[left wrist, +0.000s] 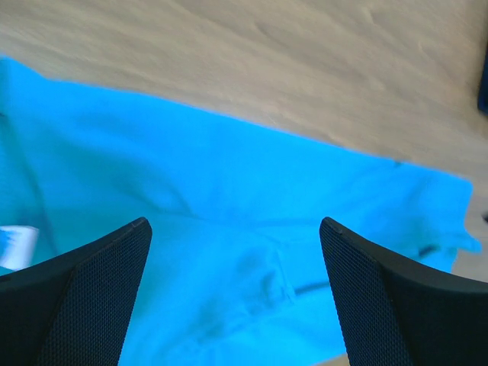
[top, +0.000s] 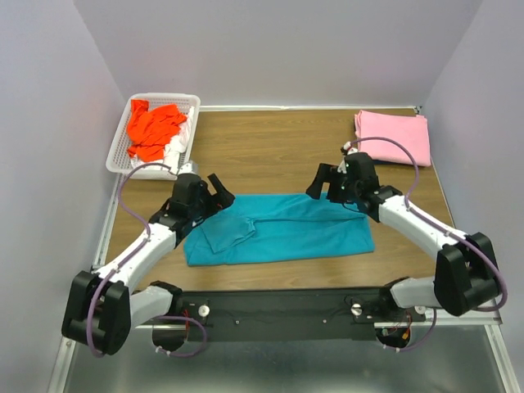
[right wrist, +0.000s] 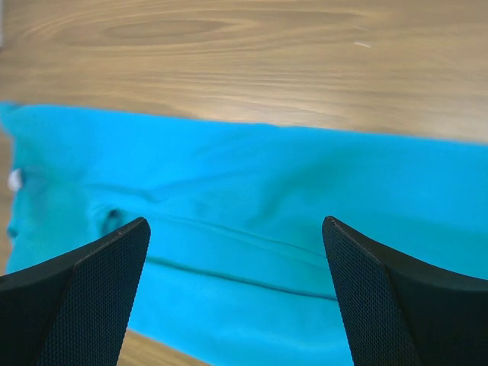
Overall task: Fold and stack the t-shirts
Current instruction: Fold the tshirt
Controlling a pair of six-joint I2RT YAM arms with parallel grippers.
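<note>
The teal t-shirt [top: 282, 229] lies partly folded into a long strip across the middle of the table; it fills only part of the left wrist view [left wrist: 229, 221] and the right wrist view [right wrist: 252, 198]. My left gripper [top: 221, 195] is open and empty above the shirt's left end. My right gripper [top: 321, 184] is open and empty above its upper right edge. The pink t-shirt [top: 393, 135] lies folded at the back right. The orange-red t-shirt [top: 153, 127] and a bit of the white t-shirt [top: 174, 150] sit crumpled in the basket.
A white lattice basket [top: 196, 110] stands at the back left corner. Grey walls enclose the wooden table [top: 270, 147] on three sides. A black rail with the arm bases runs along the near edge.
</note>
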